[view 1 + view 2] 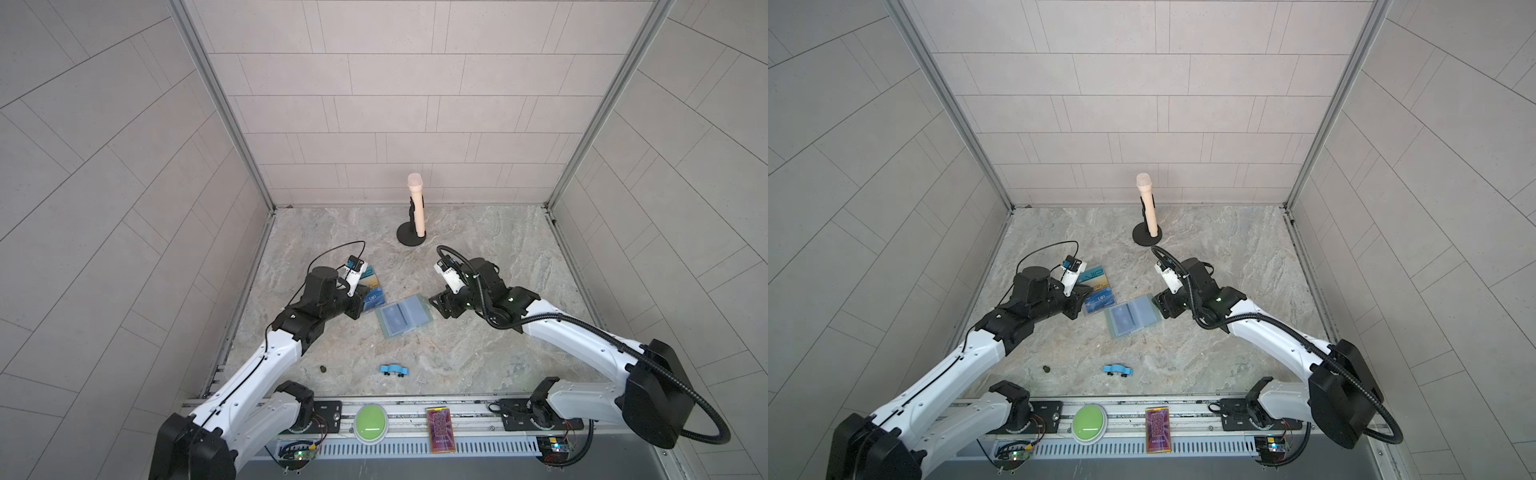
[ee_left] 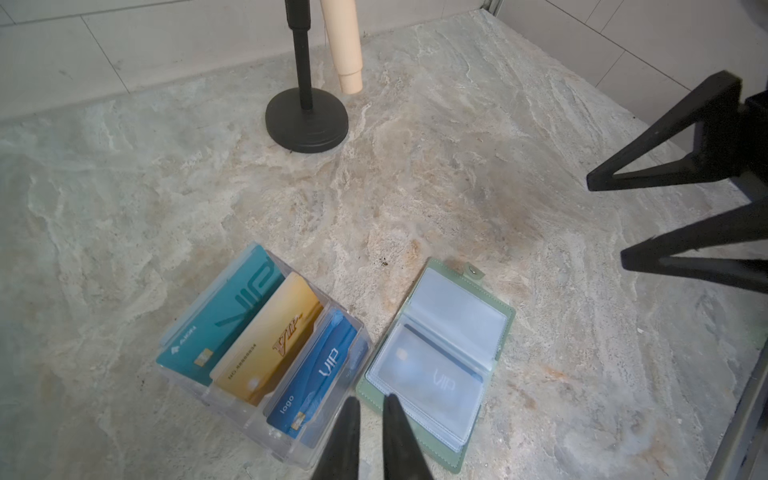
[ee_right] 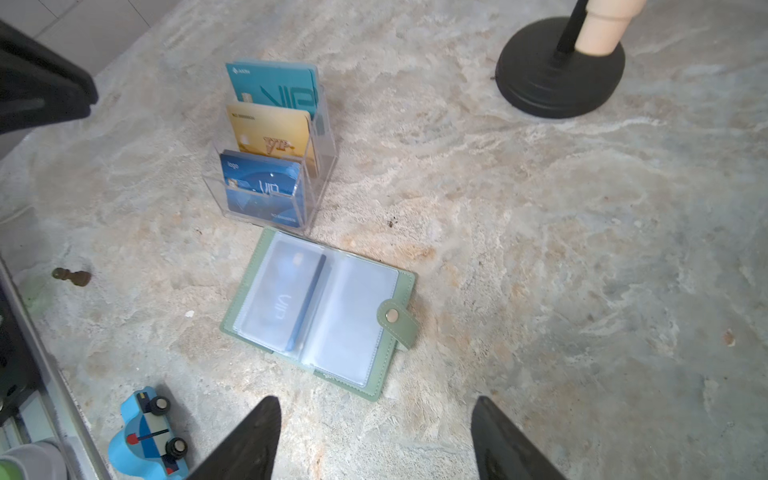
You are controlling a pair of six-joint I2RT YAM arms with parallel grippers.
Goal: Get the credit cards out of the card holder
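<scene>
The mint-green card holder (image 1: 403, 318) (image 1: 1133, 316) lies open and flat on the stone table, with its snap tab (image 3: 392, 318) toward my right arm. Through one cloudy sleeve page shows a blue credit card (image 3: 291, 291) (image 2: 424, 374); the facing page looks empty. My left gripper (image 2: 372, 400) (image 1: 358, 308) hovers left of the holder, next to the acrylic stand, jaws nearly together with nothing between them. On the tab side, a little away from the holder, my right gripper (image 3: 376, 401) (image 1: 436, 303) stands wide open and empty.
A clear acrylic stand (image 2: 266, 353) (image 1: 370, 286) with teal, gold and blue cards touches the holder's far-left side. A microphone on a black round base (image 1: 411, 239) stands behind. A blue toy car (image 1: 394, 370) and a small dark piece (image 1: 322, 368) lie nearer the front rail.
</scene>
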